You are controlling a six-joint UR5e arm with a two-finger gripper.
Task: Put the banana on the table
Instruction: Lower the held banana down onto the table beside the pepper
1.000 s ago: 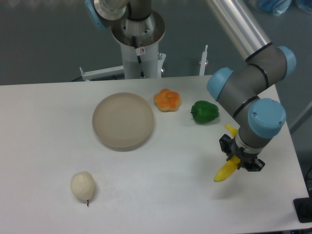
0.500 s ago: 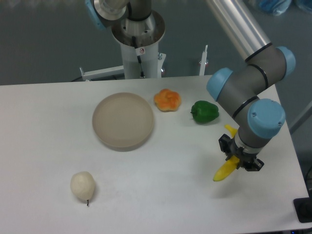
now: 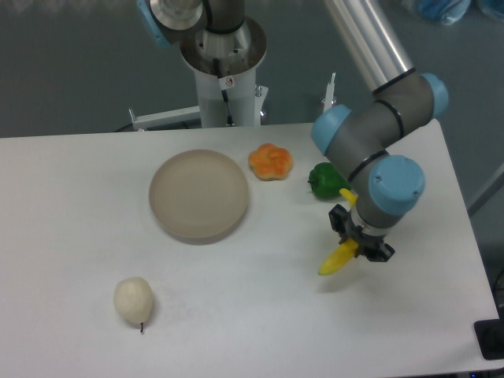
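Note:
The yellow banana (image 3: 334,261) is held in my gripper (image 3: 356,242), tilted, its lower tip pointing down-left just above the white table (image 3: 252,315). Its upper tip pokes out behind the gripper. The gripper is shut on the banana's middle, at the right-centre of the table, in front of the green pepper. The arm's wrist hides part of the banana.
A round beige plate (image 3: 199,195) lies left of centre. An orange lobed fruit (image 3: 270,161) and a green pepper (image 3: 324,180), partly behind the arm, lie at the back. A pale pear (image 3: 133,299) lies at the front left. The robot base (image 3: 224,71) stands behind the table.
The gripper with the banana has moved left and slightly toward the back, closer to the green pepper. The banana stays in the grip.

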